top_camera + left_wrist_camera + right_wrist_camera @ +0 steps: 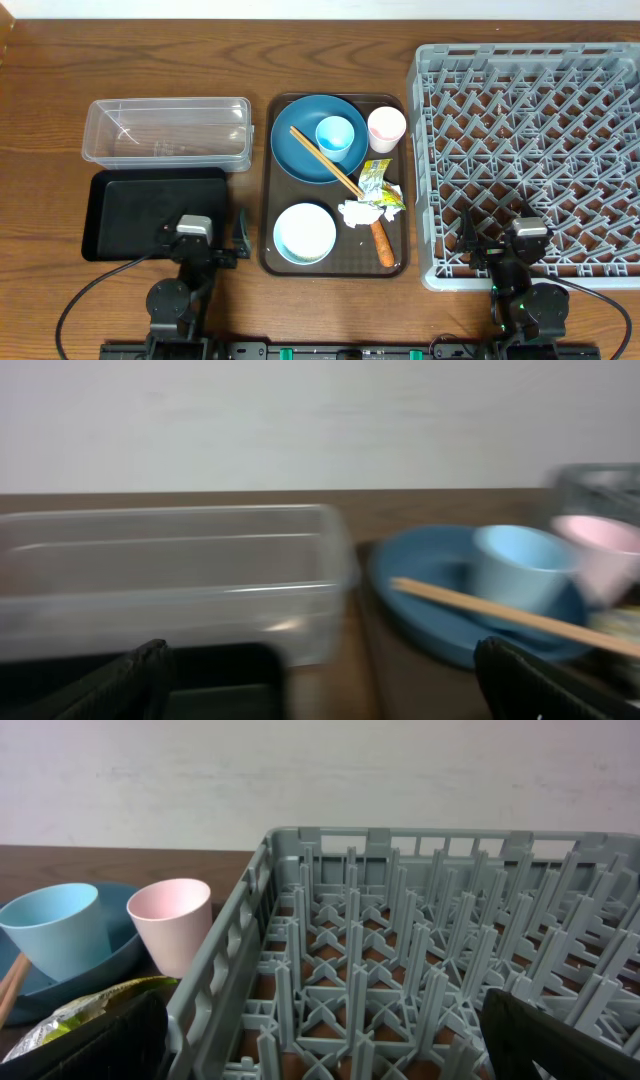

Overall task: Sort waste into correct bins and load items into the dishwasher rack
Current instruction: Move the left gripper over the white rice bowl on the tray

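Rack (pixel 530 150) of grey plastic stands right of the brown tray (pixel 266 200). Left of this tray lie the clear tub (pixel 165 130) and the black tray (pixel 140 210). On the brown tray are the plate (pixel 300 150) carrying the blue cup (pixel 335 135) and chopsticks (pixel 325 160), then the bowl (pixel 304 232), pink cup (pixel 386 127), orange stick (pixel 383 243), napkin (pixel 360 212) and wrapper (pixel 378 180). The left gripper (pixel 320 675) hovers just left of the brown tray and the right gripper (pixel 320 1030) well to its right. Both have jaws wide apart and hold nothing.

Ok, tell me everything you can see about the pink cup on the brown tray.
The pink cup is small, pale pink, smooth and plastic-looking, tapering toward its base. It stands upright, mouth up, apparently empty, in the far right corner of the brown tray, between the dark-blue plate and the grey rack. Whether it touches the plate is unclear.
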You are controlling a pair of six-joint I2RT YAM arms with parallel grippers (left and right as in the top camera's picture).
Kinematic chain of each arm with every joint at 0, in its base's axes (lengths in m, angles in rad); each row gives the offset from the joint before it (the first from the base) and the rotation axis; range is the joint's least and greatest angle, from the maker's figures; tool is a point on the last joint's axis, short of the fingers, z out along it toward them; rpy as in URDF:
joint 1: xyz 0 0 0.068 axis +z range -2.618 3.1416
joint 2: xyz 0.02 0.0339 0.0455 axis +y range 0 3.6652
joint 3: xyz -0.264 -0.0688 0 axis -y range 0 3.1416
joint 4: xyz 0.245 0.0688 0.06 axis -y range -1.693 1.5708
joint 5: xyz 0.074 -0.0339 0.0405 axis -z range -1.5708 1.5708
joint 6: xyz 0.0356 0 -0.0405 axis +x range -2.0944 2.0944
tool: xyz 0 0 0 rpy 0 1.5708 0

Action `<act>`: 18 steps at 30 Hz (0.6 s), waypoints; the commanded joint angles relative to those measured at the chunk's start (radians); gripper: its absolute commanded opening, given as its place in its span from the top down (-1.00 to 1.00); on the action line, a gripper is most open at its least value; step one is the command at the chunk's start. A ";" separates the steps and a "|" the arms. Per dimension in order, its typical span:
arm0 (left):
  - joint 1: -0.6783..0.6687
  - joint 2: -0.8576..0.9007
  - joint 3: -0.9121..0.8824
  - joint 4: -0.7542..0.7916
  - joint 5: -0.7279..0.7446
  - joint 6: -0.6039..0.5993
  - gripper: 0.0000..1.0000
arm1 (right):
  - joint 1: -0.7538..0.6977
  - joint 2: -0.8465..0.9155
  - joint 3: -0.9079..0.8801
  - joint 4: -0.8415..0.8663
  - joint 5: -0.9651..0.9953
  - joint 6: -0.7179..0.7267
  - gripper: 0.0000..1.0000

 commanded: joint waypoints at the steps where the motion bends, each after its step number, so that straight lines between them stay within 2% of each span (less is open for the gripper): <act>1: -0.003 0.001 0.007 -0.025 0.225 -0.095 -0.96 | 0.003 -0.007 -0.001 -0.004 -0.003 -0.018 -0.98; 5: -0.003 0.002 0.086 -0.069 0.237 -0.214 -0.96 | 0.003 -0.007 -0.001 -0.004 -0.003 -0.018 -0.98; 9: -0.003 0.008 0.227 -0.118 0.291 -0.266 -0.96 | 0.003 -0.007 -0.001 -0.004 -0.004 -0.018 -0.98; 14: -0.003 0.063 0.484 -0.246 0.309 -0.265 -0.96 | 0.003 -0.007 -0.001 -0.004 -0.003 -0.018 -0.99; 18: -0.003 0.182 0.711 -0.356 0.309 -0.265 -0.96 | 0.003 -0.007 -0.001 -0.004 -0.004 -0.018 -0.99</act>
